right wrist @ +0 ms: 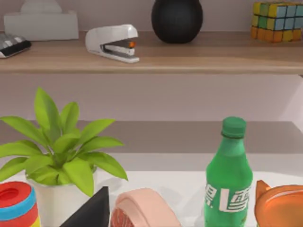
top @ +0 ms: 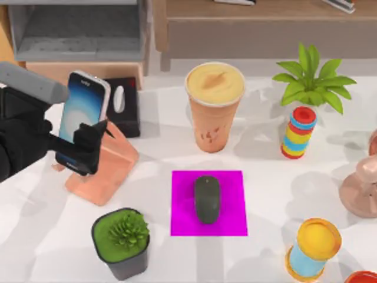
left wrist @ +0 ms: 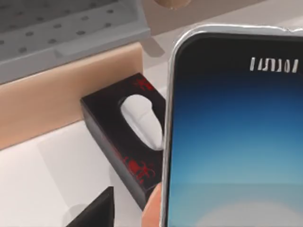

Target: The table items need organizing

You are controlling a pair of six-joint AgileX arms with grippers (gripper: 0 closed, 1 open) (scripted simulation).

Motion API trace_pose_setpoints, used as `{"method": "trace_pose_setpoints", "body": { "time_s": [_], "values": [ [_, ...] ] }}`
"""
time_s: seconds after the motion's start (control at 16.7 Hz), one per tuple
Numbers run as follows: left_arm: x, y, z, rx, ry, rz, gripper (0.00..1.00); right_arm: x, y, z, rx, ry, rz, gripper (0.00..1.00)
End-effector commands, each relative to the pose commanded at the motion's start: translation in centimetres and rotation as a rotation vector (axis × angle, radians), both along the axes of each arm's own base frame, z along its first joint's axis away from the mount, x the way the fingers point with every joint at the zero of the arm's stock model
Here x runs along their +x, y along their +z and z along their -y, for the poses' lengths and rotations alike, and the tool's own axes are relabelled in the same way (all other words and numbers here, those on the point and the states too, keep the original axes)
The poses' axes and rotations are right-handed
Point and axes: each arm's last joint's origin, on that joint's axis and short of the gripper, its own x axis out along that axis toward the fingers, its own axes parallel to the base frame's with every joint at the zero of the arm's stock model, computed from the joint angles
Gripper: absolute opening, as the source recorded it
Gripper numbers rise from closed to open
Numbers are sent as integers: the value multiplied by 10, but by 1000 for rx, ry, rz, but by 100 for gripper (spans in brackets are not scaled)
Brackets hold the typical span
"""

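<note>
Left gripper [top: 88, 144] open at smartphone [top: 82, 112] upright near table [top: 47, 236] left edge, on peach stand [top: 103, 171]. Black tissue box [top: 125, 106] just behind. Mouse [top: 207, 198] on magenta mat [top: 232, 221], table centre; orange cup [top: 214, 106] behind it. Potted succulent [top: 122, 242] near front edge. Right gripper fingers: cannot tell.

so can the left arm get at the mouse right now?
Probably yes. The left pincer is open at the smartphone on the pink stand at the table's left. The mouse lies uncovered on the magenta mat, with nothing on the direct line, so it looks reachable.
</note>
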Motion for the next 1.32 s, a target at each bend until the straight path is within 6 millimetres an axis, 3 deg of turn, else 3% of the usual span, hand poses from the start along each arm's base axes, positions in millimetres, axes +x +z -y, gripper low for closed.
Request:
{"method": "trace_pose_setpoints", "body": {
  "time_s": [0.24, 0.6, 0.96, 1.32],
  "values": [
    [-4, 0, 0, 0, -1, 0, 100, 0, 0, 0, 0, 0, 0, 100],
    [-30, 0, -1, 0, 0, 1, 100, 0, 0, 0, 0, 0, 0, 100],
    [-33, 2, -5, -5, 23, 20, 100, 0, 0, 0, 0, 0, 0, 100],
    [-71, 1, -28, -49, 168, 154, 100, 0, 0, 0, 0, 0, 0, 100]
  ]
}}
